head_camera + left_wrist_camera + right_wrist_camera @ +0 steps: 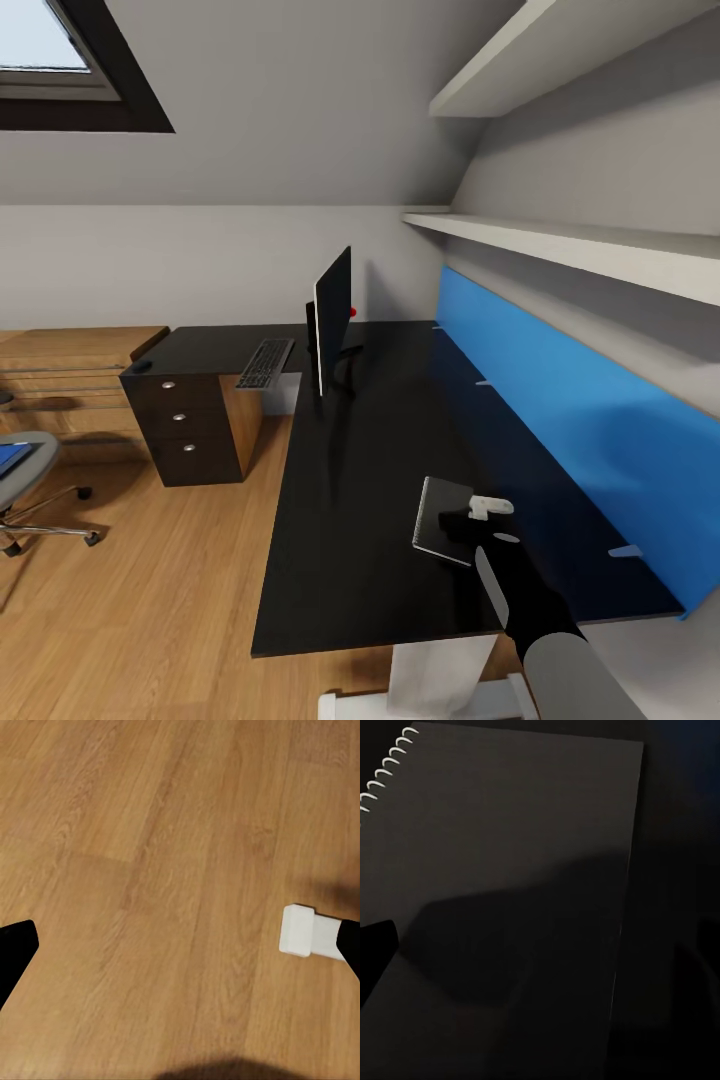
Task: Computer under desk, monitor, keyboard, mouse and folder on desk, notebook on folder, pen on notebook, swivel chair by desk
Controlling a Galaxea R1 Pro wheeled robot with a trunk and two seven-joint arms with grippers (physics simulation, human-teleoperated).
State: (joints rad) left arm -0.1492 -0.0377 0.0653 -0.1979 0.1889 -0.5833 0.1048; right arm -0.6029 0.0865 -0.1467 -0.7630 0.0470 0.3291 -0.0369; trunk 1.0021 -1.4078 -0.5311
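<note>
black desk, grey notebook (spiral-bound)

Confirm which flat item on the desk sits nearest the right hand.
The notebook, spiral-bound, directly under the right hand; the keyboard lies far off to the left of the monitor.

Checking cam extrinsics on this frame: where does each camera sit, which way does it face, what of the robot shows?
Head: high on the robot, looking down over the desk; right arm and right gripper above the notebook.
Left wrist: faces the wooden floor; dark fingertips at the picture's edges.
Right wrist: close over the spiral-bound notebook; one dark fingertip.
Shared: head and right wrist both show the notebook.
</note>
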